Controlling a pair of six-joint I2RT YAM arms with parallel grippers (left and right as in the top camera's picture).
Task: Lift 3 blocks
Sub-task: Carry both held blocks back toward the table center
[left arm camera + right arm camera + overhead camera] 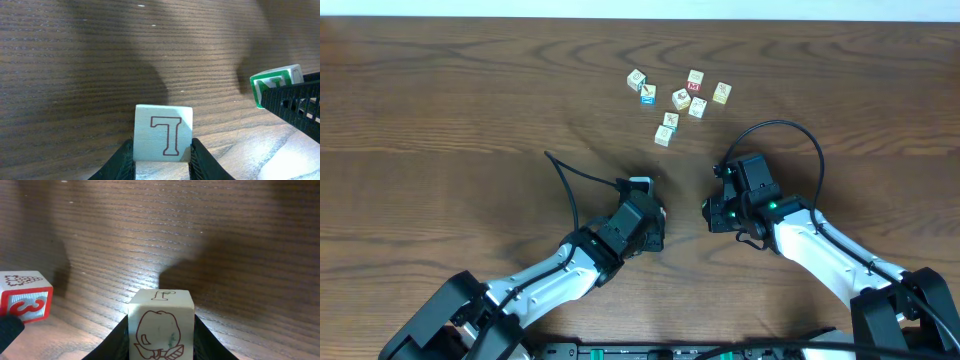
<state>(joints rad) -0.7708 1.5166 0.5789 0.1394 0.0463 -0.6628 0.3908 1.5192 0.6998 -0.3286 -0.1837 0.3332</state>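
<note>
Soft light leaves broad shadows and mild glare on the sharp-grained table [165, 255].

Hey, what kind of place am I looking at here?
Likely a robot lab bench, not a home: over a wood-grain table, the left gripper clamps a number block, the right gripper a picture block, and more toy blocks lie clustered nearby.

Cream 7 block [163, 131] sitting upright, pinched in left gripper [162, 159], cream fruit block [161, 322] sitting pinched in right gripper [161, 345], other cubes [681, 98] lying clustered beyond
</note>
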